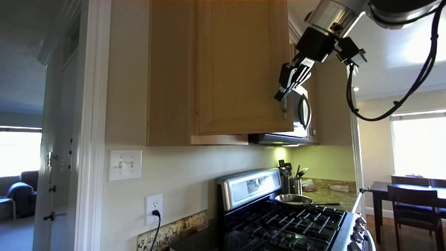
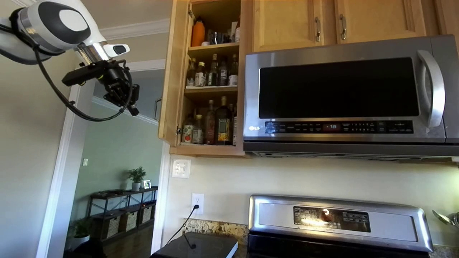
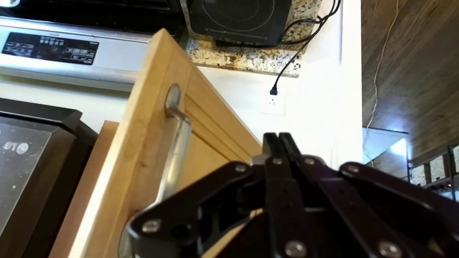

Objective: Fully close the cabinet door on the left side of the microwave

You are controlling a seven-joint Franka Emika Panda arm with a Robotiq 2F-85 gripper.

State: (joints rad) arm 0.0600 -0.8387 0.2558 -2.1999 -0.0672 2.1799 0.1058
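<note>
The fingers [image 3: 270, 143] are together with nothing between them, left of the microwave [image 2: 340, 89]. Also left of the microwave, the cabinet door [image 1: 240, 69] stands swung well out, baring bottles [image 2: 224, 123]. The closing looks undone: seemingly the whole push toward the microwave is left, the door's handle [image 3: 177, 150] apart from the fingers.

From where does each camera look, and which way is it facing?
Exterior view: beside the cabinet door, looking along the wall over the stove; arm and gripper at upper right.
Exterior view: in front of the microwave, looking slightly upward; arm and gripper at upper left.
Wrist view: behind the gripper, looking down past the handle toward wall and stove, picture upside down; of the robot, only the gripper shows.
Both exterior views share arm, gripper, cabinet door, stove and microwave.
</note>
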